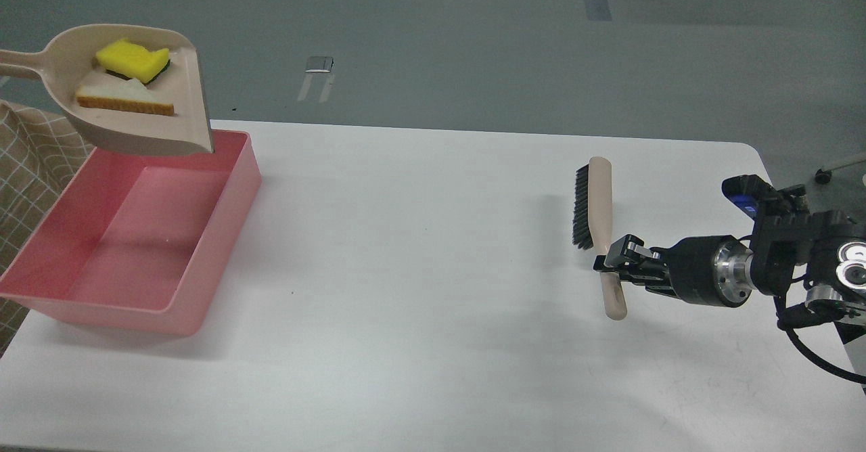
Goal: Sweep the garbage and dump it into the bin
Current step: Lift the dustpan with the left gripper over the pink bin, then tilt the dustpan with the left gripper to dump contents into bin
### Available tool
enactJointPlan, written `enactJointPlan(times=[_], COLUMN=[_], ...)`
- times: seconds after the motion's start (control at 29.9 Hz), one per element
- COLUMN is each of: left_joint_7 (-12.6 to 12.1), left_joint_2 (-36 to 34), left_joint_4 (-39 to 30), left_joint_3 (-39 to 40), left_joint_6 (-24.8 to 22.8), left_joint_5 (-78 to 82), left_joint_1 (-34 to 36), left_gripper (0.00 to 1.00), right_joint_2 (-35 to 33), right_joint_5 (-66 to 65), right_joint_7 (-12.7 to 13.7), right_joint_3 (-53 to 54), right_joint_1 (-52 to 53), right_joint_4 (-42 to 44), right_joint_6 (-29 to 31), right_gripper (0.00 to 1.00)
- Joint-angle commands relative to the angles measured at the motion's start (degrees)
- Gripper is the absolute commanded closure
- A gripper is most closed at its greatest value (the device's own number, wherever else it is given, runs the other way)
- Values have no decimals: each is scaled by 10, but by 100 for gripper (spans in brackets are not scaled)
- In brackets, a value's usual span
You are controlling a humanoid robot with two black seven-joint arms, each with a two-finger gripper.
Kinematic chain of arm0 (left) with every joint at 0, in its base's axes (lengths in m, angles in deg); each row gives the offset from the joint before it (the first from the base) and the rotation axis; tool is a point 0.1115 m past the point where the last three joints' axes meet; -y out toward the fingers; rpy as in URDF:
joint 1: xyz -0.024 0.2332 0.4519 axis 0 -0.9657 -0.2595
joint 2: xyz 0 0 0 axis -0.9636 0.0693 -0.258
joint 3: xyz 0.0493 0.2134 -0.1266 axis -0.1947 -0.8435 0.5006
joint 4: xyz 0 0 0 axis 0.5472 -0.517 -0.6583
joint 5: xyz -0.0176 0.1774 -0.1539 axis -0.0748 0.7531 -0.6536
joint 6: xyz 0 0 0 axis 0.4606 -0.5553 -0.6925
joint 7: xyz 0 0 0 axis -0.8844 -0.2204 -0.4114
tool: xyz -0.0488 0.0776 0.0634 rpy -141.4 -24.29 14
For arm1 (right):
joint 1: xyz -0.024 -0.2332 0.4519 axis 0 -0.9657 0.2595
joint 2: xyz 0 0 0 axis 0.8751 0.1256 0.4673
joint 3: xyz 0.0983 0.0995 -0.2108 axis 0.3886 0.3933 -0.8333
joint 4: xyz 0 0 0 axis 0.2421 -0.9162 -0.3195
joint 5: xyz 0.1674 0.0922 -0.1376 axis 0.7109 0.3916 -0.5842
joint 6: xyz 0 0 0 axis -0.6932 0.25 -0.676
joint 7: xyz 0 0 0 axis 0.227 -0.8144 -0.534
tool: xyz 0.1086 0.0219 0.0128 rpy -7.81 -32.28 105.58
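The beige dustpan [189,110] hangs in the air over the far end of the pink bin [216,235], its handle running off the left edge. In it lie the yellow sponge chunk [132,58] and the white bread slice [125,97]. The bin's inside is bare. My left gripper is out of view past the left edge. My right gripper [612,262] is shut on the handle of the beige brush [599,201] with black bristles, held over the right part of the table.
The white table [419,289] spreads between the bin and the brush. A tan checked cloth [27,168] lies off the table's left side. Grey floor lies beyond the far edge.
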Motion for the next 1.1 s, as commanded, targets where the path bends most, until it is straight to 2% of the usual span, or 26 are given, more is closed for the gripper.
enactJointPlan(times=[0.0, 0.67, 0.9, 1.07], left_joint_7=[0, 0, 0, 0], left_joint_2=[-15, -50, -56, -63], left_joint_4=[-1, -3, -3, -3], left_joint_3=[-6, -16, -16, -16], left_joint_6=[-15, -8, 11, 50], left_joint_5=[8, 165, 240, 319], left_joint_1=[0, 0, 0, 0], left_gripper=[100, 100, 100, 100], right_joint_2=[1, 5, 6, 9], right_joint_5=[0, 0, 0, 0], right_joint_7=[0, 0, 0, 0], right_joint_3=[1, 0, 1, 1], right_joint_1=[0, 0, 0, 0], right_joint_4=[0, 8, 11, 15], right_joint_6=[0, 0, 0, 0], right_gripper=[100, 100, 100, 100])
